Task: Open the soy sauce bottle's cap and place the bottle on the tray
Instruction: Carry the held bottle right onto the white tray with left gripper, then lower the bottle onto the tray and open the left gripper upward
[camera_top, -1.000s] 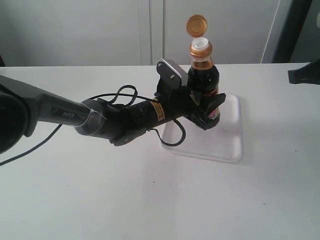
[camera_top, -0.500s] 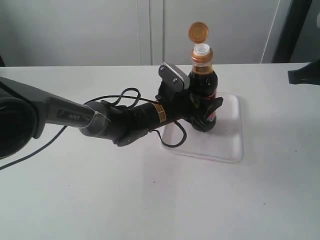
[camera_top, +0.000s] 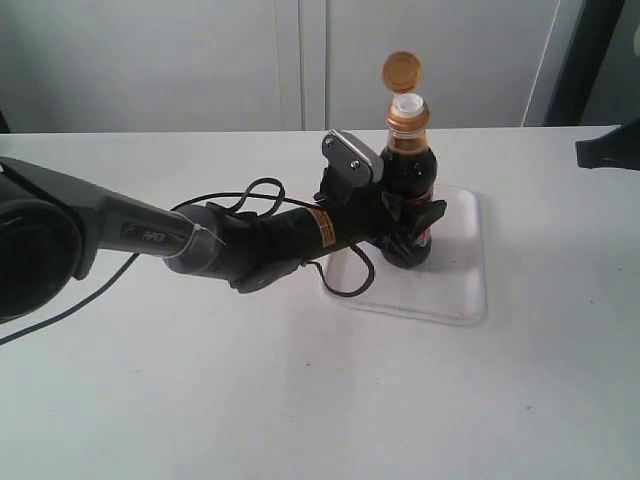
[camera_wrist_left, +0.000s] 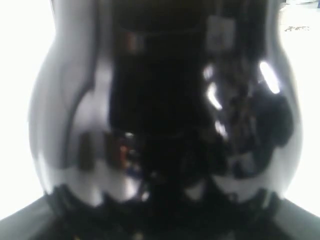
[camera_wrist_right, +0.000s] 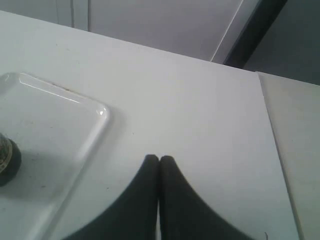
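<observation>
The soy sauce bottle (camera_top: 408, 160) stands upright over the middle of the white tray (camera_top: 458, 285), its base at or just above the tray floor. Its copper-orange cap (camera_top: 401, 71) is flipped up on its hinge above the collar (camera_top: 408, 118), and the white spout (camera_top: 406, 102) is bare. My left gripper (camera_top: 412, 226) is shut on the bottle's lower body. In the left wrist view the dark bottle (camera_wrist_left: 160, 100) fills the picture and hides the fingers. My right gripper (camera_wrist_right: 159, 159) is shut and empty, off the tray (camera_wrist_right: 60, 127) over the table; the bottle's base (camera_wrist_right: 7, 158) shows at that view's edge.
The left arm (camera_top: 230, 240) lies low across the white table (camera_top: 300, 400), with a black cable (camera_top: 255, 192) looped beside it. The right arm's dark tip (camera_top: 610, 148) shows at the far right edge. A pale wall stands behind the table.
The left gripper has lowered the bottle onto the tray and carried it slightly rightward. The cap stays flipped open. The right arm has not moved.
</observation>
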